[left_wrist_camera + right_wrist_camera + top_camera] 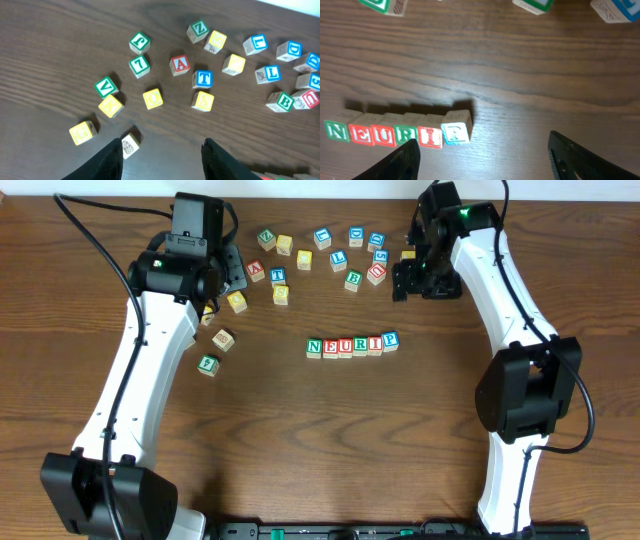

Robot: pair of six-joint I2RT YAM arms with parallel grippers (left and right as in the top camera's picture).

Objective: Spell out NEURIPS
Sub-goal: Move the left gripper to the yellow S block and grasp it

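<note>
Right pincer (484,145) stood spread, empty | blue-lettered wooden S cube (380,256) lay just left of it | right arm (495,275) was nearer.

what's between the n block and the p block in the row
The E, U, R and I blocks, side by side in that order, seen clearly in the right wrist view.

The whole tabletop (330,440) is seen straight down from high above. From the left wrist, the loose blocks (202,79) are looked down on at a slant, from much nearer. From the right wrist, the row of blocks (395,134) is seen nearer still. Both groups are also shown in the top view
</note>
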